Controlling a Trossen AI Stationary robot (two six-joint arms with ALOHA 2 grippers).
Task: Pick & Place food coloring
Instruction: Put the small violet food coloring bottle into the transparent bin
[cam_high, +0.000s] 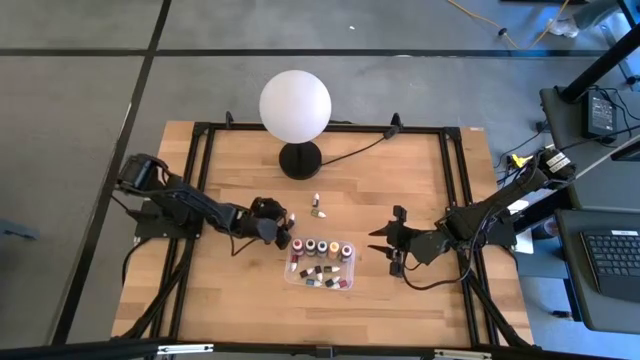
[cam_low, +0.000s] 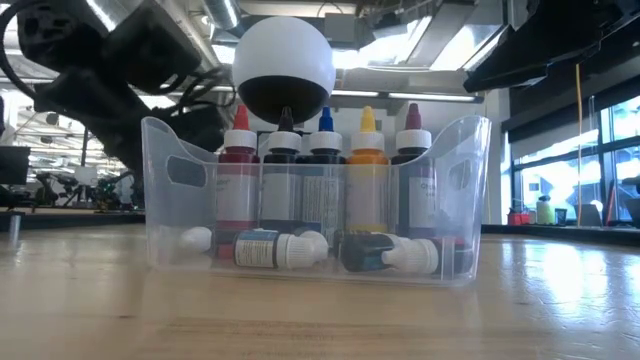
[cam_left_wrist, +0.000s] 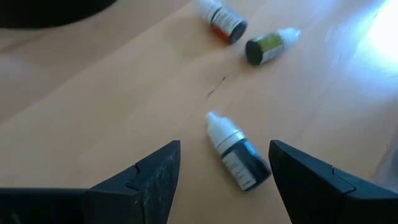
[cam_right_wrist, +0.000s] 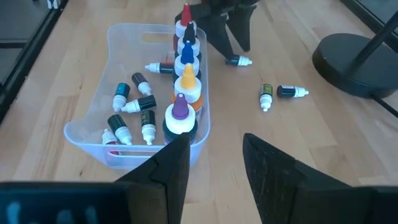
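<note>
Bottle (cam_left_wrist: 239, 157) partly behind spread left jaws

- Two dark, jointed robot arms, the left arm (cam_high: 190, 210) and right arm (cam_high: 490, 215), are built of black segments with rounded joint housings.
- The left gripper (cam_left_wrist: 221, 177) ends in two wedge-shaped black fingers (cam_left_wrist: 146, 180) with a matte, grainy finish.
- The right gripper (cam_right_wrist: 214, 165) carries matching tapered black fingers (cam_right_wrist: 280, 174).

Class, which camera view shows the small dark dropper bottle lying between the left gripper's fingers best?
The left wrist view: the small dark dropper bottle lies large, white cap visible. The right wrist view shows it tiny beyond the clear plastic tray; the high view barely, the low not.
</note>
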